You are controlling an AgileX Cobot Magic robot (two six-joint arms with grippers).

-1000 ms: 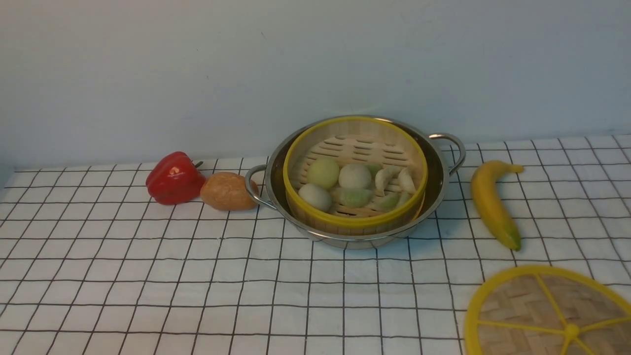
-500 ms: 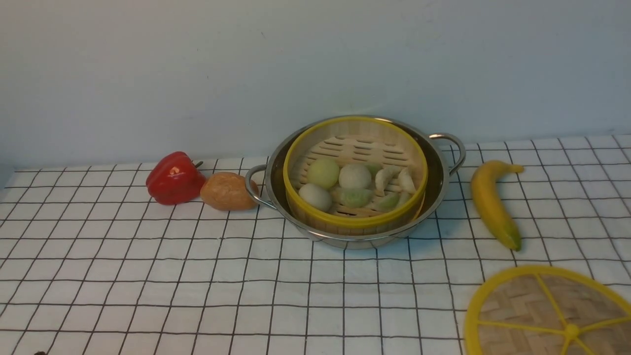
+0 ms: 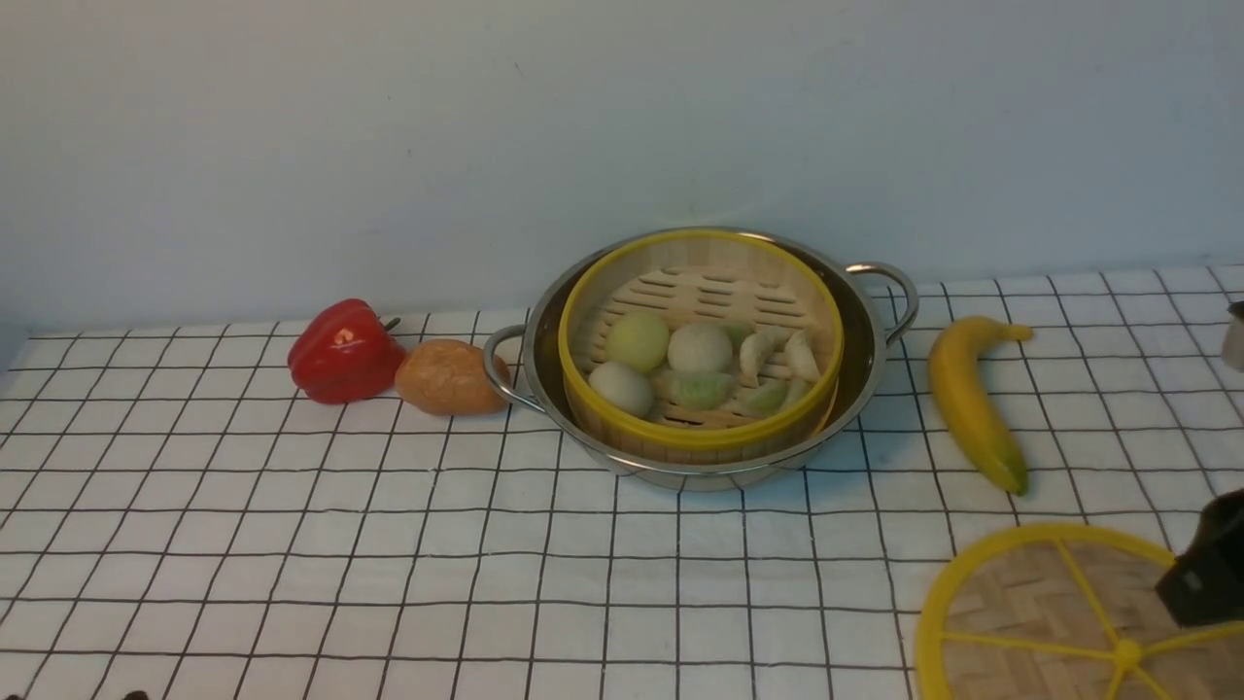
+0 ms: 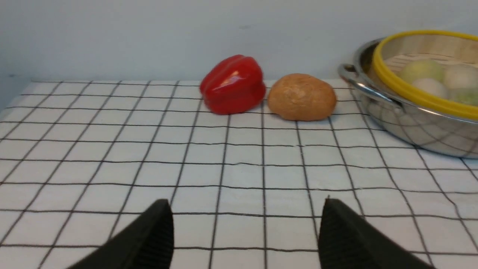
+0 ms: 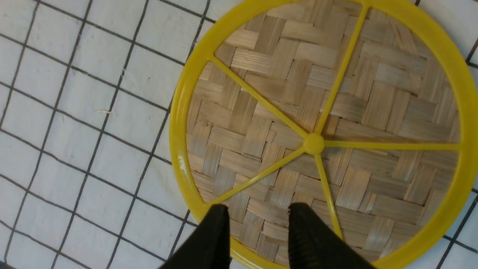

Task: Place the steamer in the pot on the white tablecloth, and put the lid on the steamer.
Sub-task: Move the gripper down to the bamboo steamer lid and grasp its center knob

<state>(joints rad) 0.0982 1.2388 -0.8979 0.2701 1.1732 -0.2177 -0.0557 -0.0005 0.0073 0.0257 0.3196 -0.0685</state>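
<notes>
**Steamer seated in the pot, lid not yet on**

Nearest me, at the front right corner of the white tablecloth [image 3: 389, 544], the lid [image 3: 1050, 622] lies flat with its little knob up. The right gripper [image 5: 257, 224] hangs over the lid's near edge. Its jaws are parted with only the weave showing between them, so it grips nothing. I cannot tell whether the tips touch the lid. Over on the left, the left gripper [image 4: 246, 224] sits low above bare cloth, jaws spread wide and empty.

Further back, mid-table, the steamer [image 3: 695, 436] sits level inside the pot [image 3: 860, 374], with buns and dumplings on its slatted floor and its top uncovered. A banana [image 3: 967, 399] lies just right of the pot. A bread roll [image 3: 447, 377] and a red pepper [image 3: 342, 352] lie by its left handle.

By my reckoning the first half is done. What's left is to take hold of the lid, carry it across, and set it on the steamer's yellow rim.
</notes>
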